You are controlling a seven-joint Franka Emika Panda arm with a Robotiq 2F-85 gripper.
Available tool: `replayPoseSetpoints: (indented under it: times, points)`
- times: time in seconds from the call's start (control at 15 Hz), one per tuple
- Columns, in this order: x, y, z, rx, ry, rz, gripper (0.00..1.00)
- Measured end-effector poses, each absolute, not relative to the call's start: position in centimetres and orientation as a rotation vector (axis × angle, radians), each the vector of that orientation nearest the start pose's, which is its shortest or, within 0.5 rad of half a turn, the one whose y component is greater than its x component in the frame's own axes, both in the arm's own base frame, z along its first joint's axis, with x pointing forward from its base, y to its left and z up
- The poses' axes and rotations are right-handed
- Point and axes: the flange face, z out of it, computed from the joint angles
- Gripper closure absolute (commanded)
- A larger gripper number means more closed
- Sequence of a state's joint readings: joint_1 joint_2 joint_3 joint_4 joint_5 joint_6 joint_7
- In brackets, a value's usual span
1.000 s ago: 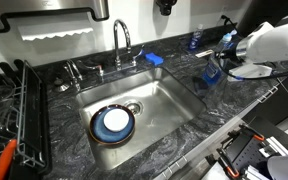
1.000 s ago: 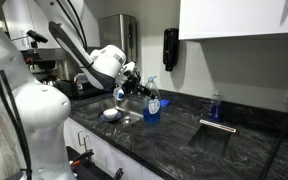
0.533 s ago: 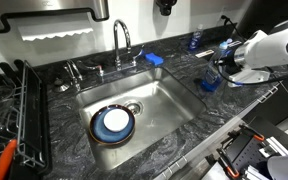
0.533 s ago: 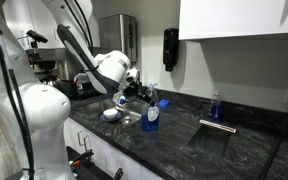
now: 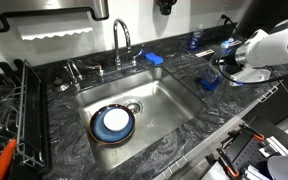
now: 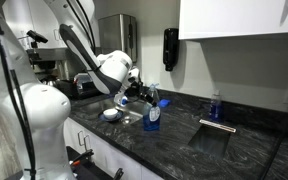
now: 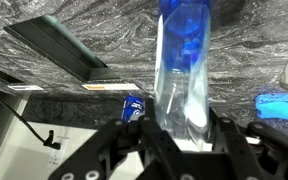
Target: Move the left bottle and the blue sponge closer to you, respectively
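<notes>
The left bottle [image 5: 211, 80], clear with a blue lower part, is upright at the counter's right end, near its front edge. It also shows in an exterior view [image 6: 151, 110] and fills the middle of the wrist view [image 7: 184, 60]. My gripper [image 5: 220, 72] [image 6: 142, 99] [image 7: 184, 125] is opening around it, one finger on each side. Its base looks to be at counter level. The blue sponge [image 5: 153, 59] lies behind the sink by the faucet, and is at the right edge of the wrist view [image 7: 274, 103]. The other small bottle [image 5: 193, 41] [image 6: 216, 106] stands by the back wall.
A steel sink [image 5: 179, 100] holds a blue-and-white plate [image 5: 113, 123]. The faucet [image 5: 121, 40] stands behind it. A black dish rack [image 5: 14, 110] is at the far left. A small white round object [image 6: 110, 114] lies on the plate in the sink.
Over the last second my gripper carried the bottle down. In the last half second it has hardly moved.
</notes>
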State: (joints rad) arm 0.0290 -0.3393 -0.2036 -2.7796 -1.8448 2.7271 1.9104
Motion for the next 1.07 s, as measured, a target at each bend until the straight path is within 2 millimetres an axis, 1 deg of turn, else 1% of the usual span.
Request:
replayPoseSetpoints:
  times: [0.2,0.27,0.47,0.6,0.73,1.07]
  points:
    - [36.3,-2.3,31.1,-3.16,0.658,-1.331,0.02]
    - [36.4,-2.3,31.1,-3.159,0.666,-1.327,0.0]
    - [36.6,-2.5,31.3,-3.161,0.727,-1.274,0.0]
    - [36.9,-2.7,31.7,-3.165,0.799,-1.194,0.0]
    - [37.5,-3.0,32.2,-3.157,0.878,-1.08,0.0]
    - [38.5,-4.8,32.9,-3.086,1.013,-0.752,0.0]
